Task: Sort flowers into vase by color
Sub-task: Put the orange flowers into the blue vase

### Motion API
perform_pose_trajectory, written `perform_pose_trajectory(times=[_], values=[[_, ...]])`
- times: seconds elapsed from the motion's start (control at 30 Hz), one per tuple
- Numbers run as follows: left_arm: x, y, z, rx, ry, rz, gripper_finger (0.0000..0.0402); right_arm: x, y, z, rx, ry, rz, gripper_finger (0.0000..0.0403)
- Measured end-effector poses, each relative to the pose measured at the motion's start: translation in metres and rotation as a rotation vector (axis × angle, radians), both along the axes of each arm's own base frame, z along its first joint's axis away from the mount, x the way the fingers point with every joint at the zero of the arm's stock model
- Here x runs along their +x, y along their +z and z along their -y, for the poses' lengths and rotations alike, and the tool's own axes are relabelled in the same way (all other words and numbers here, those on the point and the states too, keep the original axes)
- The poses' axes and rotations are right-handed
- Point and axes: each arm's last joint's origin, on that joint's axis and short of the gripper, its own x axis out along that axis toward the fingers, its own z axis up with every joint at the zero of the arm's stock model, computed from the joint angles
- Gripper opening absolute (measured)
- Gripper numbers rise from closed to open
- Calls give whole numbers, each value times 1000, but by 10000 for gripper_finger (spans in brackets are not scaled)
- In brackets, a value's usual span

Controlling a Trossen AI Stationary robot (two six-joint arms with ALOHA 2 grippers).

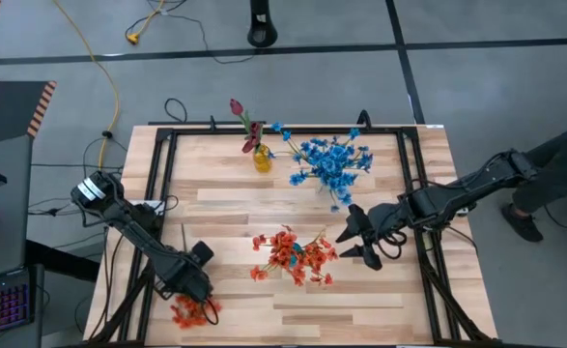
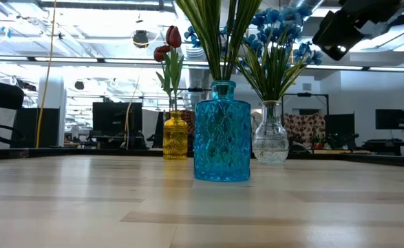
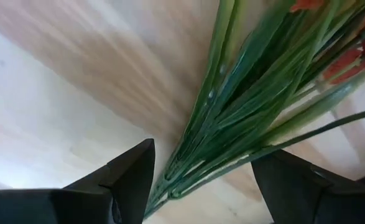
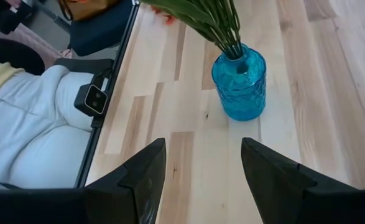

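Left wrist view, gripper (image 3: 201, 180) straddling orange-red spray (image 3: 257, 106)

Blue diamond-textured vase (image 2: 221, 131), yellow vase (image 2: 175, 136), clear vase (image 2: 270, 133); orange-red flowers (image 1: 294, 254), blue flowers (image 1: 332, 160), maroon buds (image 2: 168, 43), pale striped wood table (image 1: 235, 208).

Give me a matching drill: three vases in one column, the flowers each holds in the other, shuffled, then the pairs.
Vases:
1. yellow vase
2. blue vase
3. clear vase

Flowers:
A. blue flowers
B. maroon buds
C. orange-red flowers

Pairs: 1-B, 2-C, 3-A

One more orange-red bunch lies at the table's edge under the left hand.
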Motion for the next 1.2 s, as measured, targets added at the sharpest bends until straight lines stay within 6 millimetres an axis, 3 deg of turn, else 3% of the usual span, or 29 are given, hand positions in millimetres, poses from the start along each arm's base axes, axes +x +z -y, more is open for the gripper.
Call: perform_pose_trajectory(times=[0.47, 1.1, 1.2], values=[[9, -3, 9, -103, -25, 106, 235, 0, 0, -1, 17, -9, -7, 235], [11, -9, 6, -43, 72, 205, 24, 0, 0, -1, 18, -8, -8, 235], [12, -9, 6, -42, 82, 220, 10, 0, 0, -1, 19, -8, -8, 235]])
